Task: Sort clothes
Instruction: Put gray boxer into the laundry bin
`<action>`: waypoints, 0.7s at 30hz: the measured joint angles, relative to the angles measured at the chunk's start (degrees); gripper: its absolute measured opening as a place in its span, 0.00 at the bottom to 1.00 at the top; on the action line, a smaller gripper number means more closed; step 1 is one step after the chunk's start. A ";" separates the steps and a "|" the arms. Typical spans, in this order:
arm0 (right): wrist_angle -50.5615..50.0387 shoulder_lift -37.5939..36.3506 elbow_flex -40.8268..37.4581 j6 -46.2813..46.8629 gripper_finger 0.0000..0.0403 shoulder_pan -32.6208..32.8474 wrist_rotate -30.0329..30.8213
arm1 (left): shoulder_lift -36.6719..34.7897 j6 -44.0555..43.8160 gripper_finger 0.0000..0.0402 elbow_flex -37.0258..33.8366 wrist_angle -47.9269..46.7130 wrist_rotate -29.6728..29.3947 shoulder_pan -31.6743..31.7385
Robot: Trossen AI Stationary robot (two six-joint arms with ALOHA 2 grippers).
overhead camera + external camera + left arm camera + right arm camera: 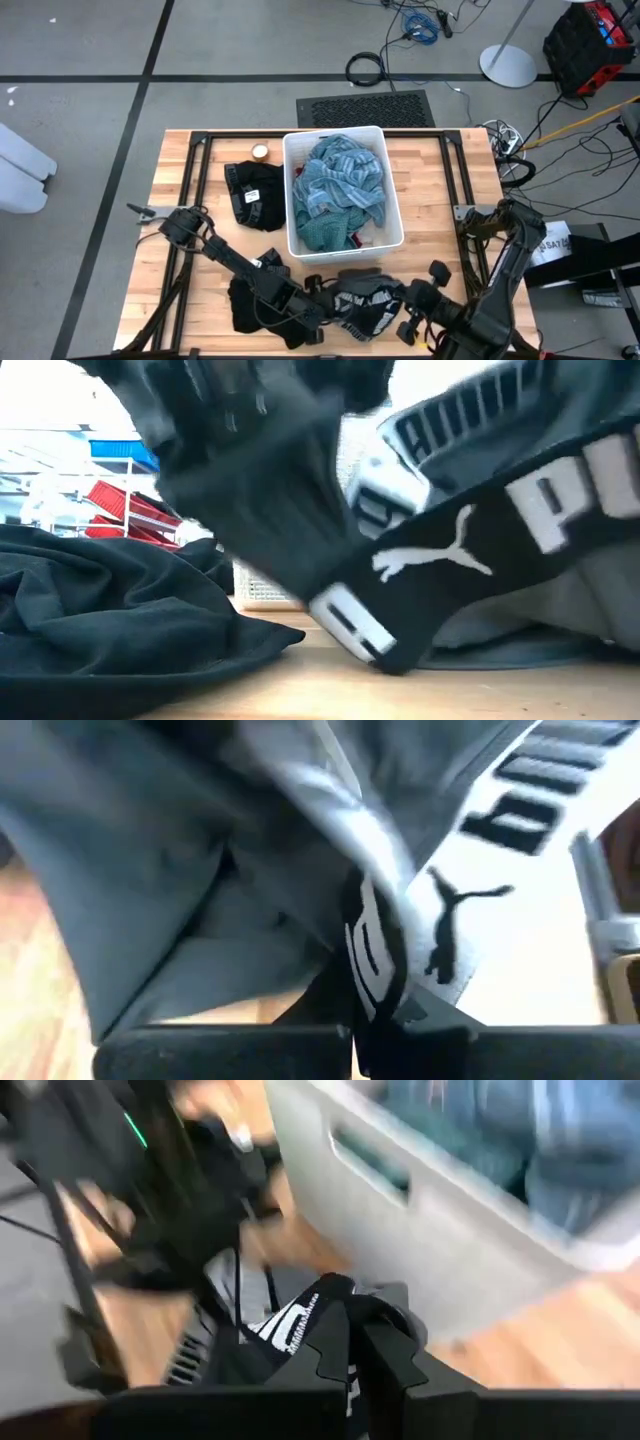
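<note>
Pinching the same piece of clothing from both sides, the two hands sit at the near edge of the table [200, 300], right in front of the bin. The left hand [325, 300] has its fingers pressed together on the grey and black patterned garment [365, 305], the one with the black waistband and white logo lettering you can see up close in the low view. The right hand [405, 312] is clamped shut on the other end of that waistband; its wrist view shows the black band with white print squeezed right between the fingers [330, 1345].

That garment is bunched up between the two hands, just in front of the white bin's near wall, and in the low view it looks partly lifted, with one fold of the waistband touching the wood.

Moving out from there: a black garment [250, 305] lies crumpled on the table under the left arm. A second black piece [255, 195] with a white label sits just beside the bin's left wall, farther back. The white bin [395, 200] stands in the middle of the table and is stuffed with the teal-grey striped cloth [340, 180], with a bit of magenta [355, 240] peeking out near the front. A small roll of tape [260, 152] sits near the back left corner of the bin.
</note>
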 joint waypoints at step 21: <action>64.10 0.15 -28.59 -40.31 0.00 -7.25 -6.59 | -5.96 1.51 0.01 0.08 7.84 -5.90 -0.14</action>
